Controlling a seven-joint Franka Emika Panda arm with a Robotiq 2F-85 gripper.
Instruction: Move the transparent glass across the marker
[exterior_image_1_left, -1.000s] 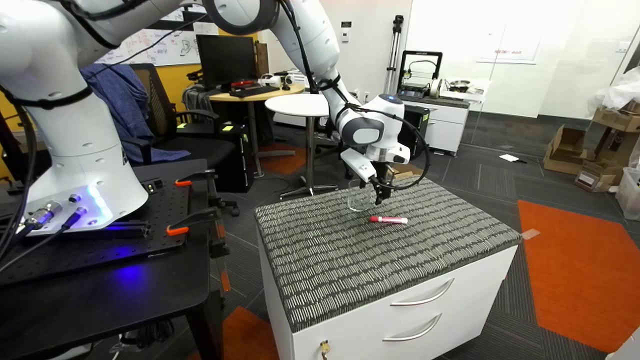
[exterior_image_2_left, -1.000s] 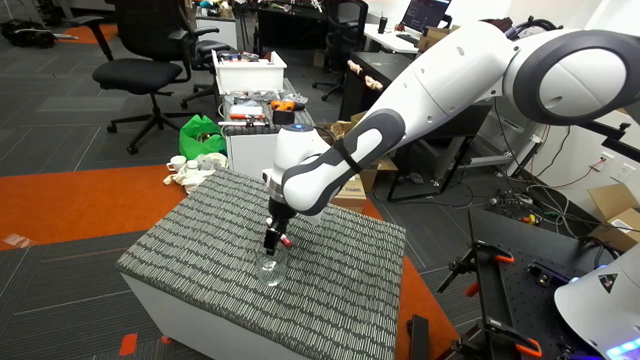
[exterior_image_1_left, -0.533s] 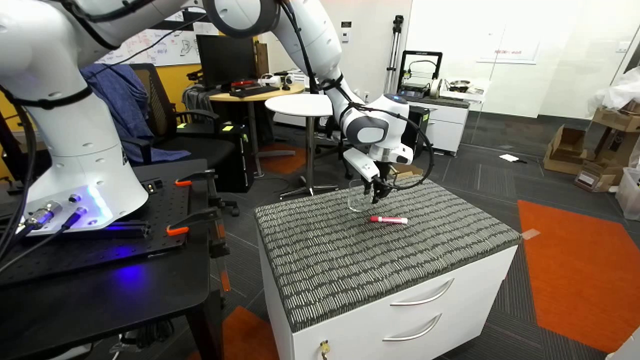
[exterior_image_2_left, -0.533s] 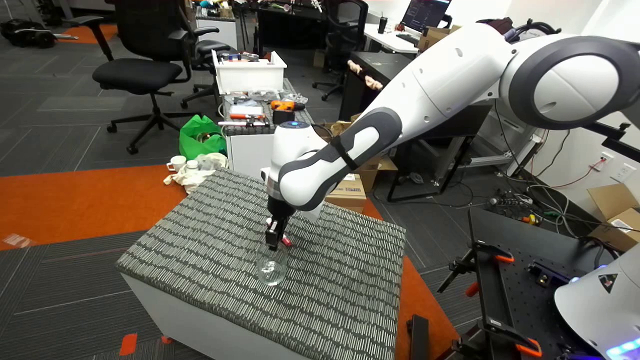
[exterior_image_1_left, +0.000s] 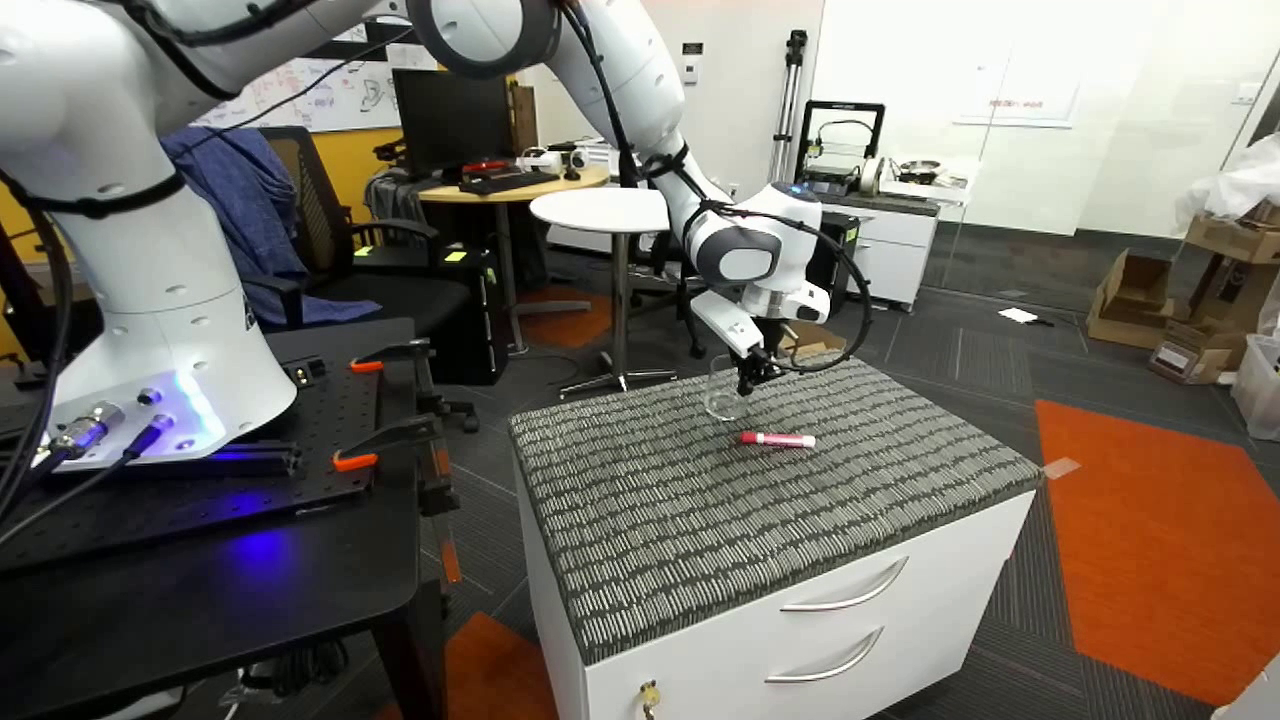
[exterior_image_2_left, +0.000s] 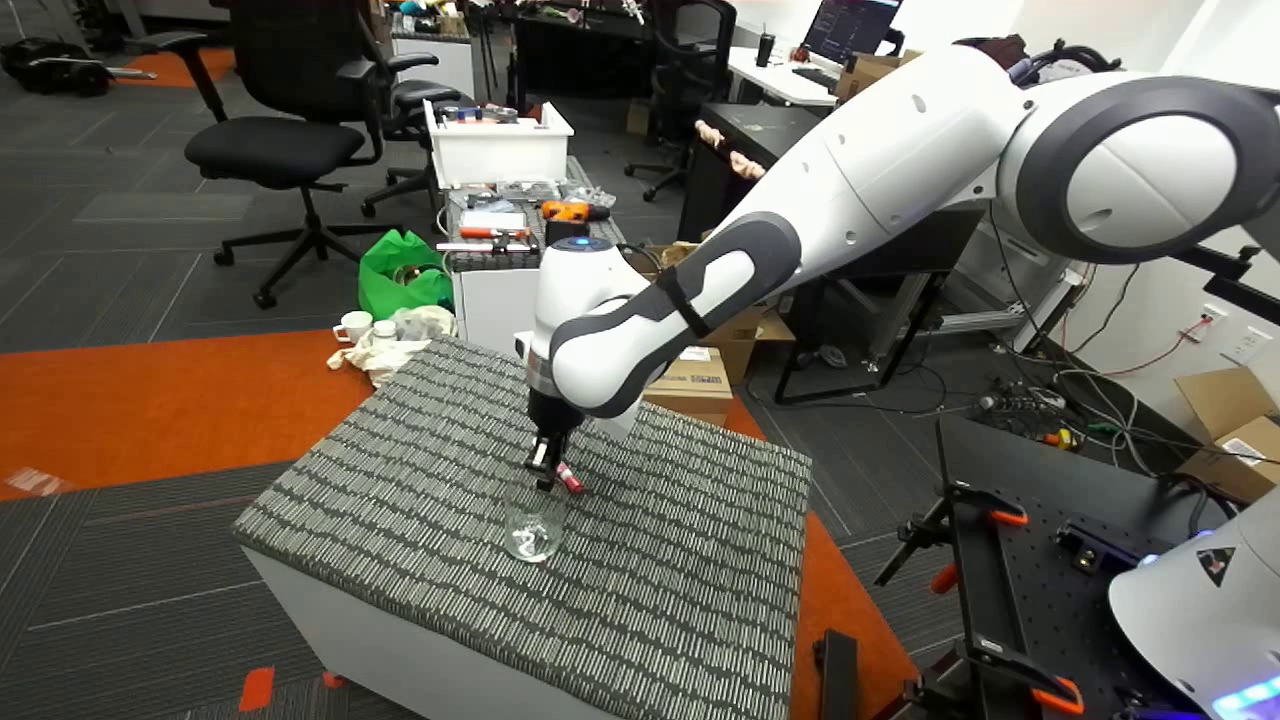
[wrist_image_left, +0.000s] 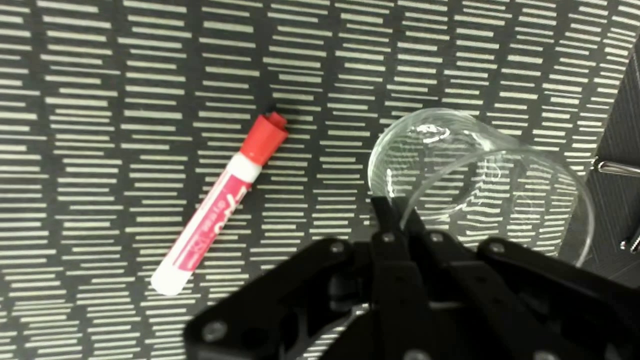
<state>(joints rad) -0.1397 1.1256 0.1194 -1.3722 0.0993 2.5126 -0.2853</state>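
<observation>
One tool (wrist_image_left: 395, 202) is gripping the glass (wrist_image_left: 480, 185) by its wall, while the marker (wrist_image_left: 220, 205) is lying near both on the worktop (wrist_image_left: 95, 165).

I take this, through my cameras, for a robotics lab inside an office: the arm's base (exterior_image_1_left: 170, 350) sits on a perforated black plate (exterior_image_1_left: 335, 415) clamped to a table (exterior_image_1_left: 300, 570), and a whiteboard (exterior_image_1_left: 340, 105) carries scribbles behind. I also see a 3D printer (exterior_image_1_left: 836, 180), a tripod (exterior_image_1_left: 787, 120), an orange drill (exterior_image_2_left: 570, 212), a wheeled office chair (exterior_image_2_left: 275, 150) and a lit monitor (exterior_image_2_left: 850, 30)
</observation>
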